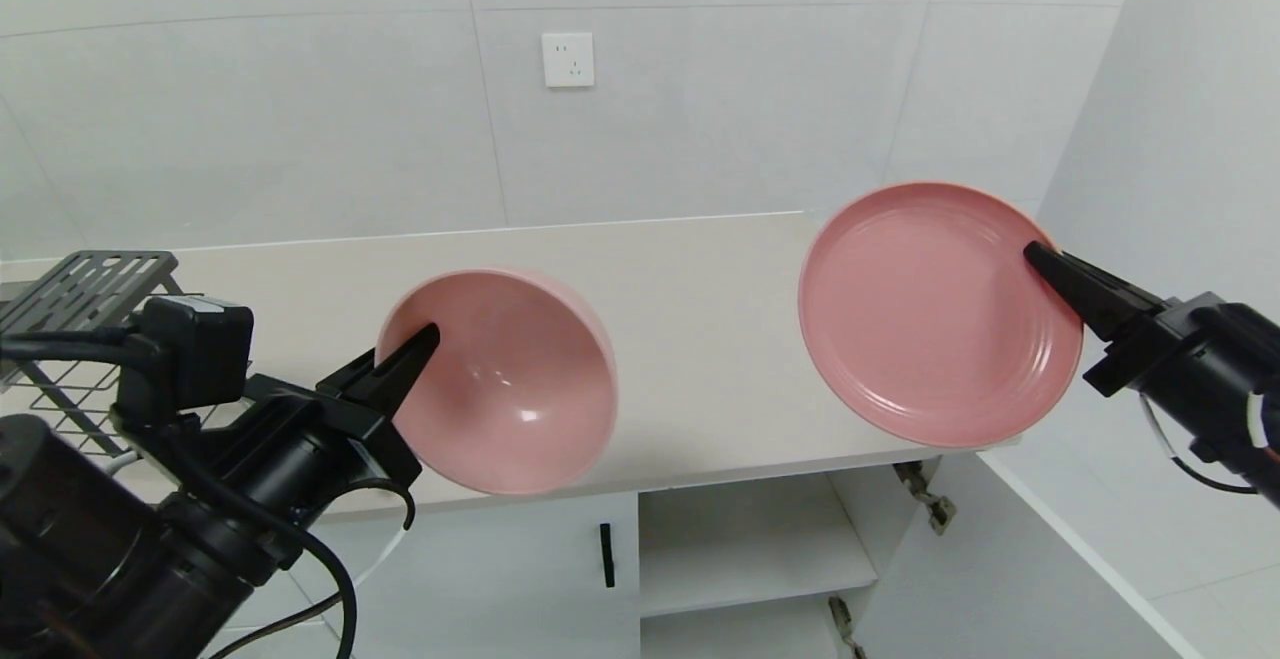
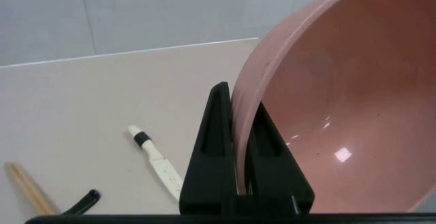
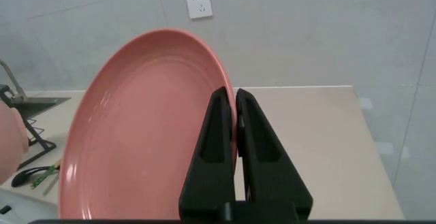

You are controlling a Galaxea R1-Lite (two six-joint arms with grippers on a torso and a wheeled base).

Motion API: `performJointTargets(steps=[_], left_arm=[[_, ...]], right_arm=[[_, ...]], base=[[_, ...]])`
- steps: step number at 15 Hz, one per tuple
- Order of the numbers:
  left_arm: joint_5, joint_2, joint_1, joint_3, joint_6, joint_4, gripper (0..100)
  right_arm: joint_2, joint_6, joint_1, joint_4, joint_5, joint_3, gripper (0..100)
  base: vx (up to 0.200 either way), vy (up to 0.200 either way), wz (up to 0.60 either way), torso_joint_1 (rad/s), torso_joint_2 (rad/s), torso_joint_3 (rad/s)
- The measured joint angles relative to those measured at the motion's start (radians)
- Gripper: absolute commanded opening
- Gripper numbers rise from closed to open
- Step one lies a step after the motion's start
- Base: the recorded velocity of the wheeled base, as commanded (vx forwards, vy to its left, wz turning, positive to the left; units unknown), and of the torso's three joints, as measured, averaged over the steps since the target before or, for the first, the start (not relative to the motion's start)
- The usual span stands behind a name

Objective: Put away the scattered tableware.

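Two grips, left hand point(image 1: 428, 332) pinching bowl point(image 1: 520, 394) rim, right hand point(image 1: 1031, 250) pinching plate point(image 1: 920, 314) edge

Head camera high, facing down at counter point(image 1: 700, 339); 2 wrist cameras close, same counter.

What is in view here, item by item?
bowl: 1, pink, held tilted over the counter's front edge
plate: 1, pink, held tilted over the counter's right end
utensil: 1, cream with a black band, lying on the counter
sticks: 2, tan, on the counter near the utensil
rack: 1, black, counter's left end
socket: 1, white, on the wall
counter: 1, beige, along the wall
cabinet: 1, white, under the counter, shelves exposed
left gripper: 1, black, shut on the bowl's rim
right gripper: 1, black, shut on the plate's rim
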Motion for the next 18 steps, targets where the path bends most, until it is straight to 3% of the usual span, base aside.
performJointTargets(steps=[7,9,12,18], left_arm=[[0.002,-0.015,-0.001,-0.002,0.021,-0.001,0],[0.004,-0.018,-0.001,0.005,0.047,0.0,0],[0.003,-0.021,-0.003,0.009,0.048,-0.001,0],[0.0,-0.023,0.001,0.023,0.052,0.0,0]], right_arm=[[0.013,0.0,0.018,0.0,0.0,0.006,0],[0.014,0.0,0.027,0.0,0.0,0.008,0],[0.014,0.0,0.03,-0.001,0.001,0.008,0],[0.014,0.0,0.03,0.0,0.0,0.006,0]], base=[[-0.029,0.0,0.0,-0.001,0.0,0.002],[0.0,0.0,0.0,0.0,0.0,0.0],[0.0,0.0,0.0,-0.022,0.04,0.02],[0.0,0.0,0.0,-0.228,0.47,0.225]])
